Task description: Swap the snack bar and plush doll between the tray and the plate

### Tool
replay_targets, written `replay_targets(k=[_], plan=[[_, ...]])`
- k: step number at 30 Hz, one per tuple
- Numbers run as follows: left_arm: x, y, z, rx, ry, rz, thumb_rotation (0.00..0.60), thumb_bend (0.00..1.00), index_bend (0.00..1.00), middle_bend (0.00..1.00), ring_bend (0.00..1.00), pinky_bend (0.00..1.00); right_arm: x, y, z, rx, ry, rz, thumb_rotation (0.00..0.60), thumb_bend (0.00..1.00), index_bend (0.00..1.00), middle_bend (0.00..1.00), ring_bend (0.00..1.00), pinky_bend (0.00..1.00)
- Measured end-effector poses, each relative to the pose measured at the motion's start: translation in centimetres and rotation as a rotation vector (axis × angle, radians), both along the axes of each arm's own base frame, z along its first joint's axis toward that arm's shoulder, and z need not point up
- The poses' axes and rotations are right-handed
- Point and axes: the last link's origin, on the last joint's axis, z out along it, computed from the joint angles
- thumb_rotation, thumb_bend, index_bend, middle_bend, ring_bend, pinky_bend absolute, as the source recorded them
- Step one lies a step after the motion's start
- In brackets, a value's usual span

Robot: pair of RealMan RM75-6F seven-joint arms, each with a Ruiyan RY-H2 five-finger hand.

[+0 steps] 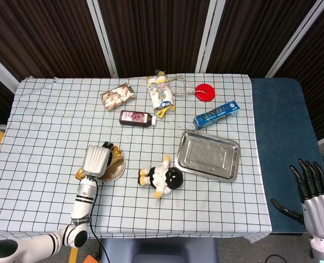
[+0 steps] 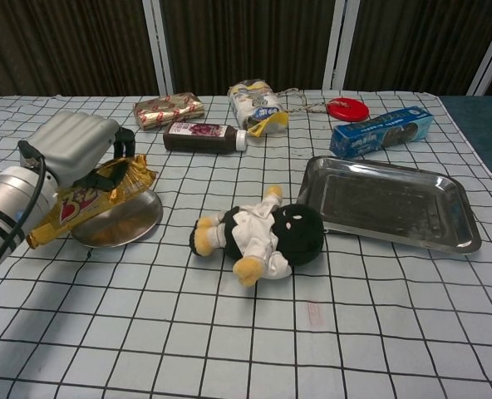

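Left hand (image 2: 73, 148) grips the snack bar (image 2: 88, 199), held tilted over the plate (image 2: 125, 224); contact with the plate cannot be confirmed. Plush doll (image 2: 258, 233) lies on the cloth beside the empty tray (image 2: 445, 229). Only the head view shows the right hand (image 1: 315, 200), off the table, fingers apart, holding nothing

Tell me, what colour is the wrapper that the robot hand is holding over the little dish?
Shiny gold with red lettering; the snack bar shows best in the chest view.
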Motion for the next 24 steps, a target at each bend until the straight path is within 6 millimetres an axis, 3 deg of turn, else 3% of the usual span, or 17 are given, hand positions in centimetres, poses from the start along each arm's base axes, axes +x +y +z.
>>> replay_targets(k=[4, 6, 12, 19, 24], plan=[[-0.2, 0.1, -0.4, 0.001, 0.015, 0.003, 0.6, 0.59, 0.65, 0.78, 0.81, 0.86, 0.0, 0.0, 0.0, 0.001, -0.001, 0.002, 0.6, 0.08, 0.0, 0.0, 0.0, 0.03], [-0.4, 0.1, -0.5, 0.004, 0.028, 0.001, 0.6, 0.58, 0.61, 0.73, 0.75, 0.83, 0.0, 0.0, 0.0, 0.001, 0.0, 0.003, 0.6, 0.08, 0.0, 0.0, 0.0, 0.03], [-1.1, 0.1, -0.7, -0.015, 0.054, -0.002, 0.6, 0.54, 0.37, 0.49, 0.49, 0.64, 0.0, -0.1, -0.1, 0.003, 0.005, 0.001, 0.6, 0.08, 0.0, 0.0, 0.0, 0.03], [-0.8, -0.2, -0.4, -0.034, 0.019, -0.007, 0.6, 0.51, 0.26, 0.38, 0.38, 0.54, 0.1, -0.1, -0.2, 0.003, 0.004, -0.001, 0.6, 0.08, 0.0, 0.0, 0.0, 0.03], [-0.3, -0.6, -0.1, -0.048, 0.0, -0.015, 0.6, 0.49, 0.15, 0.25, 0.23, 0.39, 0.1, -0.1, -0.1, 0.003, 0.004, -0.001, 0.6, 0.08, 0.0, 0.0, 0.0, 0.03]])
